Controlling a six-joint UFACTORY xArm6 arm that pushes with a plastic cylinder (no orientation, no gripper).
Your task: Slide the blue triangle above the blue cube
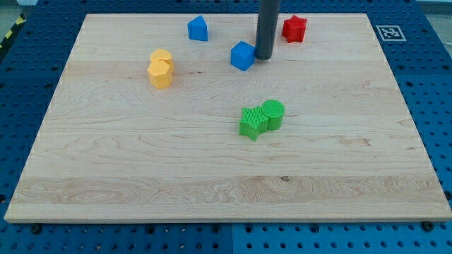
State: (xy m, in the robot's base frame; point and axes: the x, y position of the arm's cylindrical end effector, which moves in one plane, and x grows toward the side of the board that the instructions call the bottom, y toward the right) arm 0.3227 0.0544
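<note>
A: Nearest the camera?
B: The surface (141, 190), then a green star (251, 122) touching a green cylinder (274, 113).
A: The tool?
B: My tip (263, 57), a bare rod holding nothing, sits just right of the blue cube (242, 56).
A: The blue triangle (198, 29)?
B: Upper left, apart.
A: Risk?
B: Leftward travel likely shoves the cube instead.

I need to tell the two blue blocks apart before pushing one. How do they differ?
The blue triangle has a peaked top; the blue cube is boxy with flat faces. The triangle sits nearer the view's top and left; the cube lies lower and to the right. My tip is right beside the cube's right side, while the triangle stands apart from it. Both are the same blue.
</note>
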